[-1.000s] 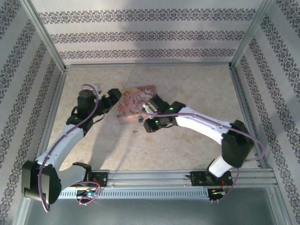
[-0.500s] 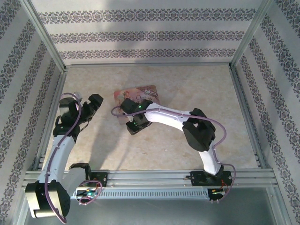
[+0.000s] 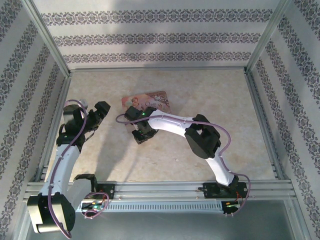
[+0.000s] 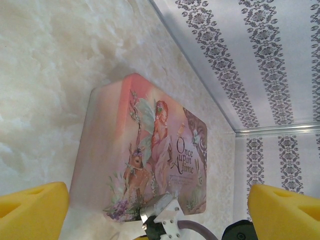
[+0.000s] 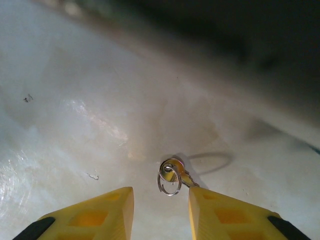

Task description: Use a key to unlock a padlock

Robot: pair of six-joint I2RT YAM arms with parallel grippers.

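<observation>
Key (image 5: 174, 171) tip hidden behind right end effector (image 5: 161, 196) finger.

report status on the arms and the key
Left jaws wide open, empty, facing the pink box. Right jaws part open, low over the table. Key on its ring lies just ahead of them. Nothing blocking it.

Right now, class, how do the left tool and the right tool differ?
The left tool is spread wide; the right tool leaves a narrower gap. The left tool faces the pink box; the right tool points at the key lying on the table. Both have yellow fingers.
</observation>
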